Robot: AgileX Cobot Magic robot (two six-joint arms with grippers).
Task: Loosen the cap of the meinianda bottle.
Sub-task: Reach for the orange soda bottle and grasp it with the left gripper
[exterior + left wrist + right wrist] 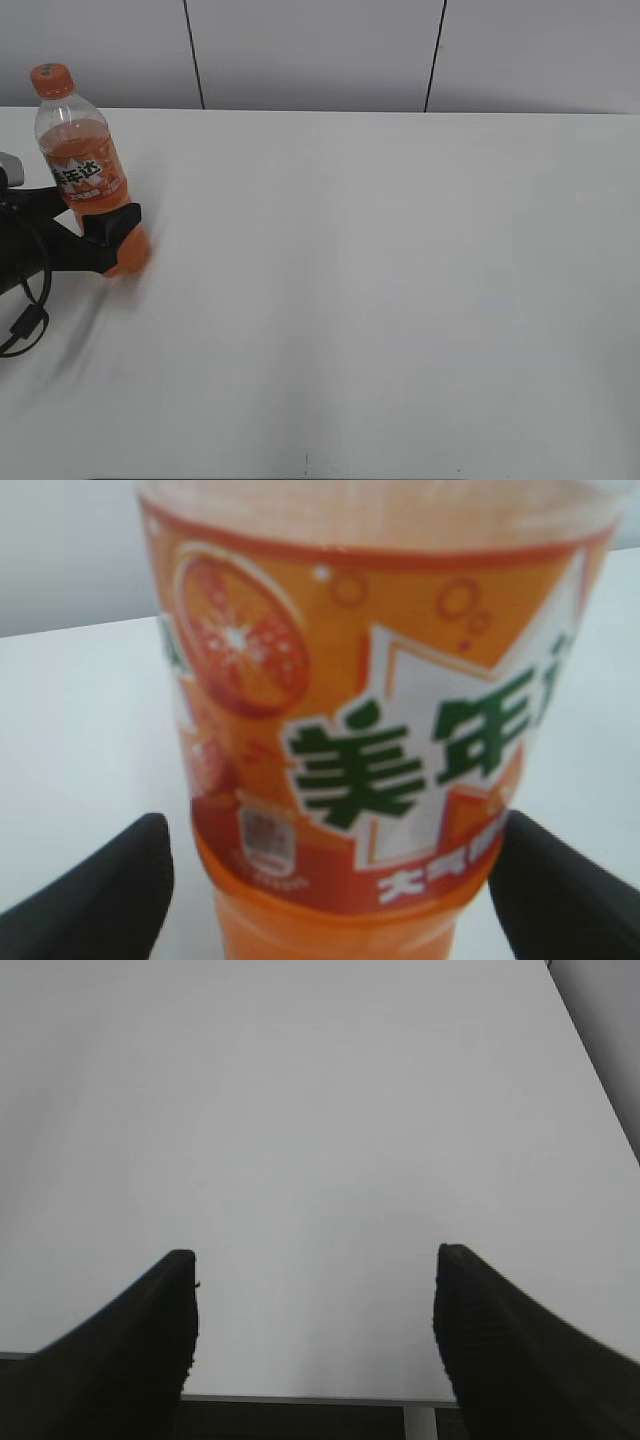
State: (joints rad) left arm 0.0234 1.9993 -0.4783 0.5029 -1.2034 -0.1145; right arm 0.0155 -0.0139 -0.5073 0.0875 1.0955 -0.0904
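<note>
The meinianda bottle (85, 165) is at the far left of the white table, leaning slightly, its base blurred. It holds orange drink and has an orange label with green characters. Its orange cap (51, 79) is screwed on top. My left gripper (118, 235) is open around the lower body just under the label. In the left wrist view the bottle (380, 710) fills the frame between the two black fingers of the left gripper (330, 880); the cap is out of that view. My right gripper (315, 1300) is open and empty over bare table, and it does not show in the exterior view.
The white table (380, 280) stretches to the right of the bottle, with a grey panelled wall behind it. The left arm's black cables (25, 315) hang at the left edge. The table's near edge (300, 1397) shows under the right gripper.
</note>
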